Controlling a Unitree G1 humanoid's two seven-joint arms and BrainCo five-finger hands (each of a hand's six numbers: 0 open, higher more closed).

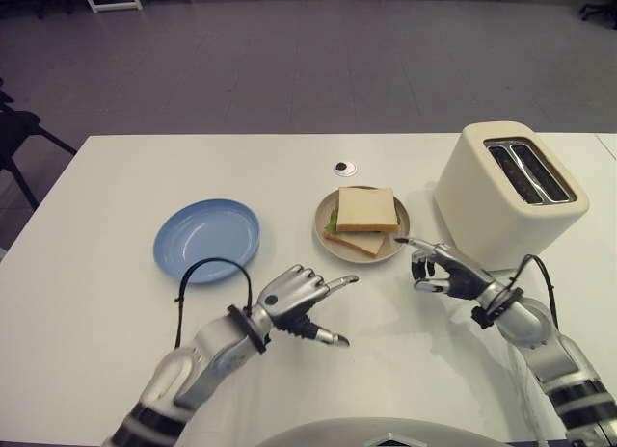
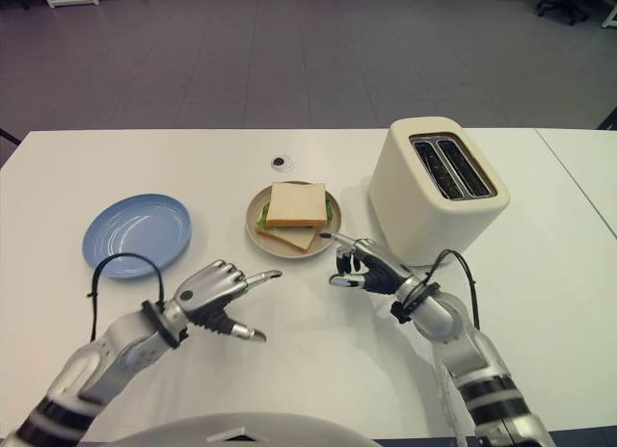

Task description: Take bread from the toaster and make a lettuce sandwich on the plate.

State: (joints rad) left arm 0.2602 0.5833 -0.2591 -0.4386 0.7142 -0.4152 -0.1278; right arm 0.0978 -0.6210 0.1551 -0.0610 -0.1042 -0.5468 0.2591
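Both hands hovered low over the white table (image 1: 116, 177), and neither one held anything. On the left hand (image 1: 294, 302) most fingers were curled in, with one finger stretched straight toward the tan plate (image 1: 320, 227) but stopping well short of it. The right hand (image 1: 445, 269) was curled in the same way, and its one straight fingertip came just to the near right rim of that plate; whether it touched the rim, I could not tell. Each hand looked like grey metal with dark joints, and a thin black cable (image 1: 207, 264) made a loop at each wrist. I saw the sandwich (image 1: 364, 214) lying on the tan plate, between the two hands and a little farther from me. It was two square slices of pale, soft bread, the top one turned slightly against the lower, with green lettuce (image 1: 333, 219) showing at the left edge. The toaster (image 1: 506, 192) stood to the right of the plate, cream, smooth and rounded, with two long dark slots on top. A shallow, glossy blue plate (image 1: 207, 237) lay to the left. Behind the sandwich sat a small round disc (image 1: 345, 167) with a dark centre, too small for me to tell if it carried writing.
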